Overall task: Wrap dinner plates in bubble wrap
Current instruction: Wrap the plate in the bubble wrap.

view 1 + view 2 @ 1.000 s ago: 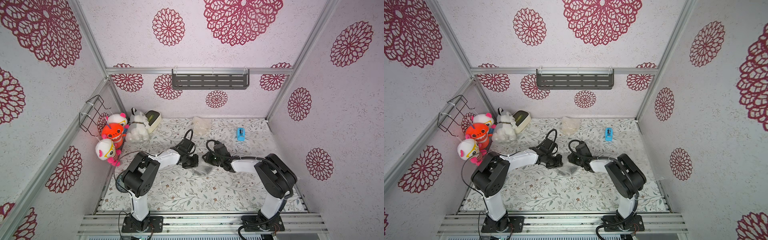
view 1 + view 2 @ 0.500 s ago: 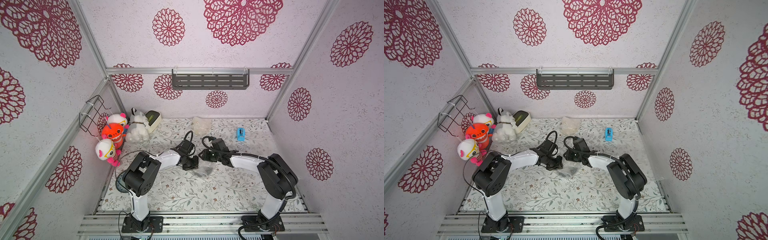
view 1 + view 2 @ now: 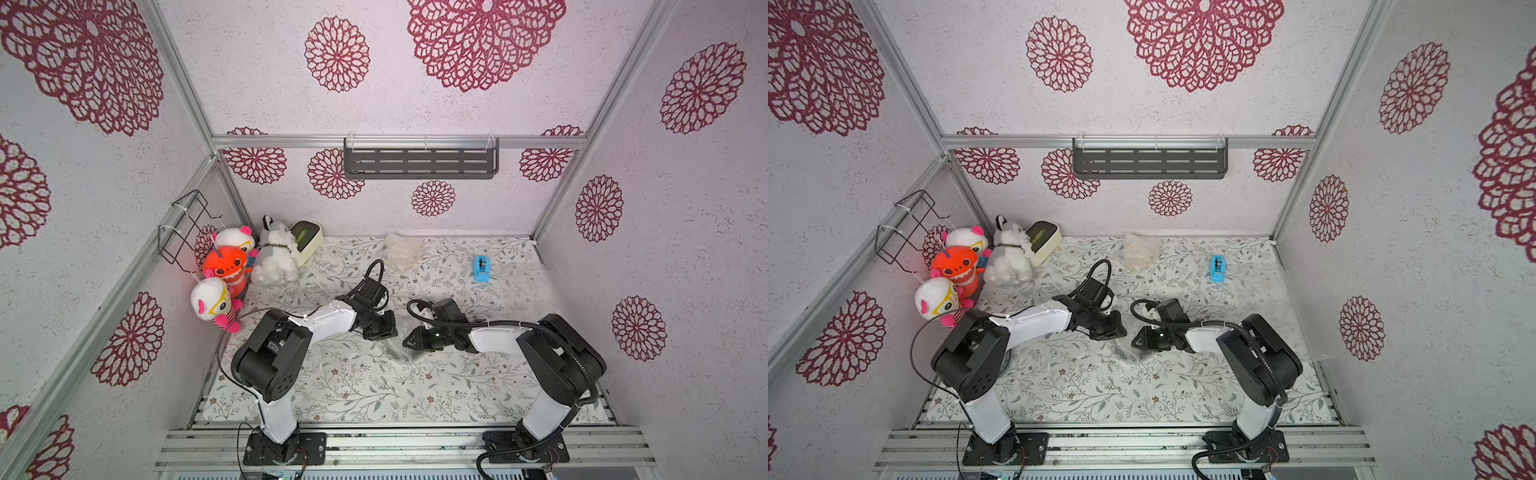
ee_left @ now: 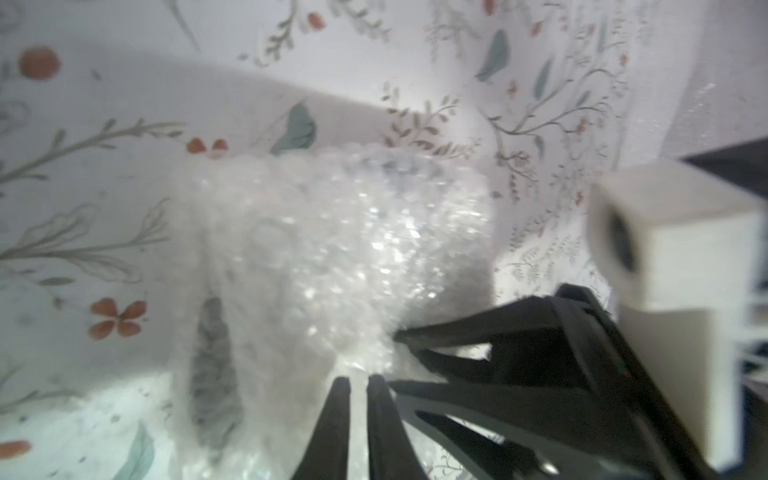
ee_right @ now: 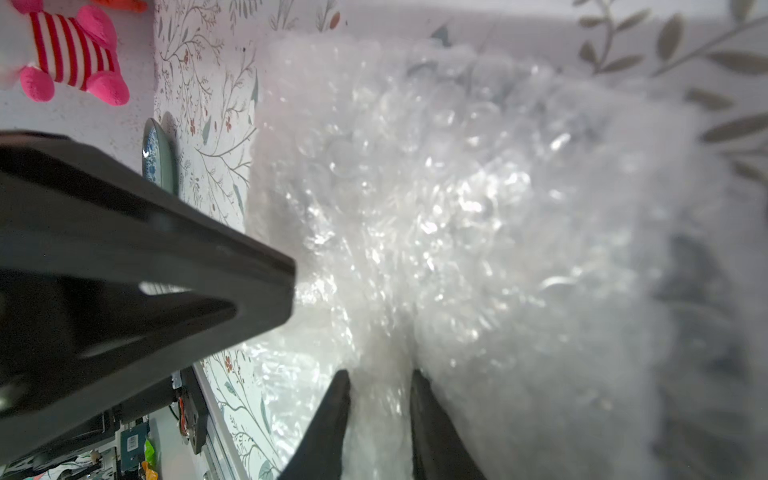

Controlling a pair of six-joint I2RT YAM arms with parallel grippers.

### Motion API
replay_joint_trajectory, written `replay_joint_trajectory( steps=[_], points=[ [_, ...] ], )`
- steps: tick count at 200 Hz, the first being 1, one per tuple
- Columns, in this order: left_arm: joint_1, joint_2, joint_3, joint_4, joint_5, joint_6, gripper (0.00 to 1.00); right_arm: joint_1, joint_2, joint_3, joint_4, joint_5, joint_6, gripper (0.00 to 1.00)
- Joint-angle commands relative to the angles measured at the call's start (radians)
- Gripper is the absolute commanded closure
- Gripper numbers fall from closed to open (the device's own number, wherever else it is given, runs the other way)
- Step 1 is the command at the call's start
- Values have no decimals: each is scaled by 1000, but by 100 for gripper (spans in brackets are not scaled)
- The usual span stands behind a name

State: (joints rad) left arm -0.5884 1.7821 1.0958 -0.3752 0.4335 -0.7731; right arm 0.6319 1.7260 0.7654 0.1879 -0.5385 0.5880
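Note:
A crumpled bubble wrap [image 3: 395,354] bundle lies mid-table in both top views, with a dark plate showing through it [image 3: 1144,354]. My left gripper [image 3: 392,332] sits at its far left edge; its jaws stand a narrow slit apart [image 4: 358,380] with wrap just beyond the tips. My right gripper [image 3: 409,341] faces it from the right and is part open around a bunched fold of the bubble wrap [image 5: 380,378]. A grey-teal plate [image 5: 160,160] lies flat near the left arm's base. A second wrapped bundle [image 3: 401,249] sits at the back.
A blue tape dispenser [image 3: 482,269] stands at the back right, with a flat clear sheet [image 3: 525,291] near it. Plush toys [image 3: 224,266] and a cream box with a green top [image 3: 306,235] fill the back left corner. A wire rack [image 3: 187,224] hangs on the left wall.
My right gripper has come forward and down onto the bundle and narrowed on a fold of wrap. The left gripper's jaws have parted slightly; the arm has stayed in place.

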Motion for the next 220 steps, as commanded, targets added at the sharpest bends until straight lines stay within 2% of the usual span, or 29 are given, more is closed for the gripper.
replay_joint_trajectory(
  steps=[1, 23, 42, 73, 91, 113, 136, 158, 191, 220],
  points=[
    [-15, -21, 55, 35, 59, -23, 83, 8, -6, -32, -19, -8, -43, 70],
    [-39, 72, 128, -60, 43, -9, 88, 8, -31, -34, 36, -41, -64, 64],
    [-39, 136, 88, -69, 76, -22, 95, 5, -83, -37, 61, -28, -83, 61],
    [-8, 114, -12, -77, 45, -14, 99, -25, -212, -66, 62, 78, -72, 57],
    [-2, 96, -10, -82, 33, 14, 99, -26, -216, -49, 23, 133, -32, 63],
    [-17, 101, 11, -77, 57, 35, 99, -4, -145, -14, 19, 137, 97, 80],
    [-11, 106, 1, -80, 43, 54, 99, 44, -48, 5, -65, 185, 124, 86],
    [28, 148, -31, -55, 14, 75, 100, -1, 50, -15, -65, 194, 188, 91],
    [79, 264, 4, -38, -37, 155, 100, -49, 204, 157, -145, 267, 89, 93],
    [164, 325, 137, -72, -35, 223, 100, -90, 359, 367, -220, 281, 1, 93]
  ],
)
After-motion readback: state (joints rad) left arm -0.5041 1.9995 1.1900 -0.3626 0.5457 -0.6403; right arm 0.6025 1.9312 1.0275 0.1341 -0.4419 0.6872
